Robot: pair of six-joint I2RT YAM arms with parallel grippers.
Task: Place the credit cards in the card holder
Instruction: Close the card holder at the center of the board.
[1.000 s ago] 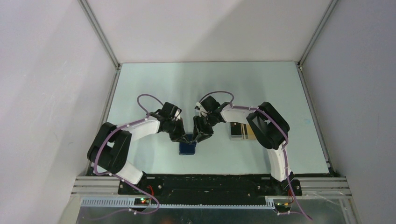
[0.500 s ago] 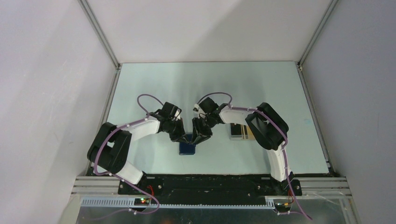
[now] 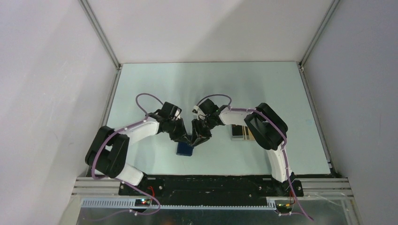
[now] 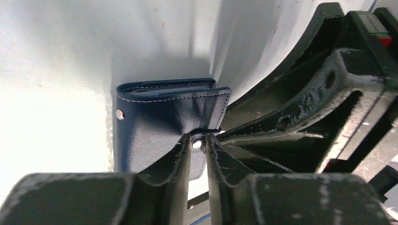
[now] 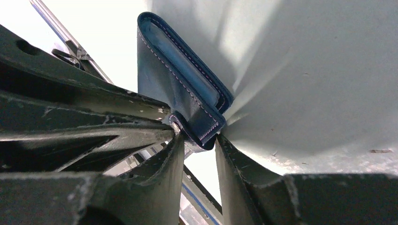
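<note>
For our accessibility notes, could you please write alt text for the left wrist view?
A navy card holder sits on the pale table, its snap tab between the left gripper's slightly parted fingertips. The right gripper's fingers reach in from the right.

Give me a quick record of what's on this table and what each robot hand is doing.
card holder: navy, mid-table, between both grippers
left gripper: fingers flank the clasp tab; grip unclear
right gripper: fingers straddle the card holder's corner; grip unclear
flat striped object: on the right gripper's side, partly hidden
</note>
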